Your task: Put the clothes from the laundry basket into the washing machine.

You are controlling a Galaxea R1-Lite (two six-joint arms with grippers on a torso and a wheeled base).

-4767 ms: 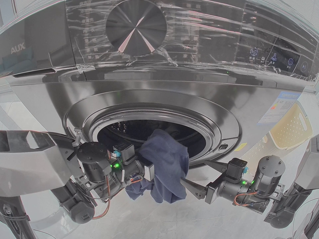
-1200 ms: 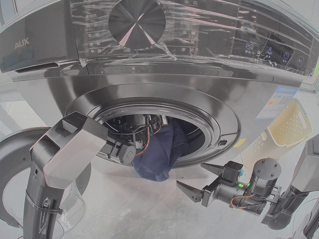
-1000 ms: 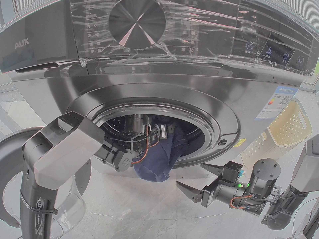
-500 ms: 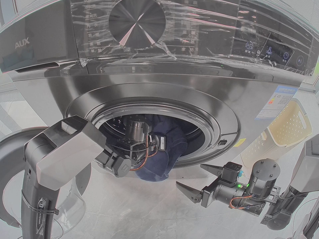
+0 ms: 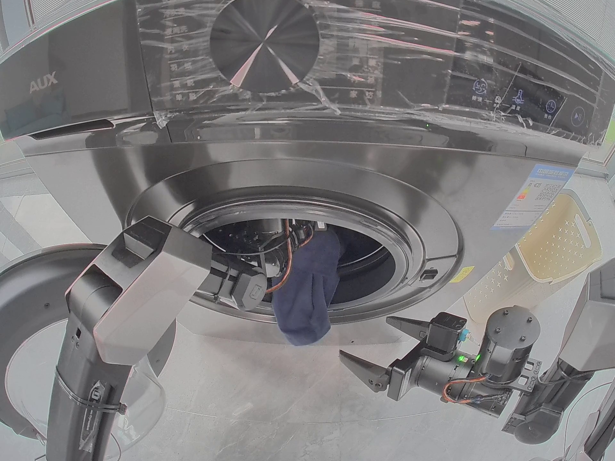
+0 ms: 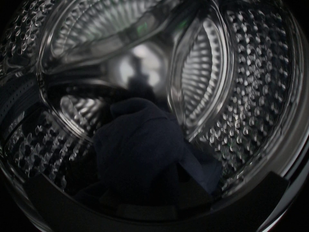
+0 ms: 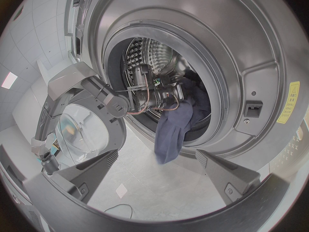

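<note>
Navy garment [image 5: 306, 289] lies draped over the washing machine [image 5: 307, 161] door rim, top end inside the drum, tail dangling outside! Left claw [image 7: 179, 93] sits inside the drum by the cloth's upper end, nearly closed on it. Right claw [image 5: 364, 336] hangs below the door opening, spread wide.

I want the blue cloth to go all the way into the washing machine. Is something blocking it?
Nothing visible blocks it. The door is swung open and the drum behind has room. The blue cloth just hangs over the opening's lower rim, beside the left arm, which is inside the opening.
</note>
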